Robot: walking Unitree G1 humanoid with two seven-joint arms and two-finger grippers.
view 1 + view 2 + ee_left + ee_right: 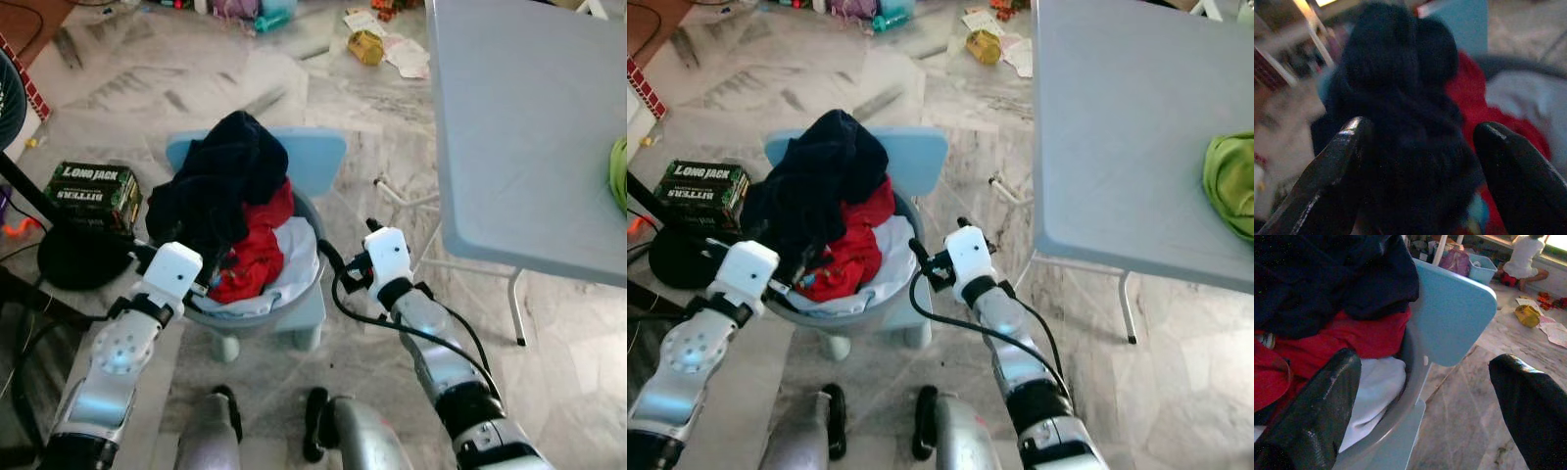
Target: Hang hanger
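Note:
A grey laundry basket [257, 319] stands on a small light-blue chair [319, 157]. It is heaped with a navy garment [220, 176], a red garment [260, 250] and a white one [299, 257]. My left gripper [208, 282] is at the basket's left side. In the left wrist view it is open [1422, 129], with the navy garment [1400, 98] bulging between its fingers. My right gripper [348, 240] hovers open just right of the basket rim. Its wrist view has the gripper [1427, 360] facing the chair back [1454, 318].
A grey-blue folding table [519, 117] fills the right side, with a green cloth [1229, 181] on it and a leg [514, 308] near my right arm. A Long Jack box [93, 191] and a black round base [83, 257] lie left. A person [1523, 257] sits far back.

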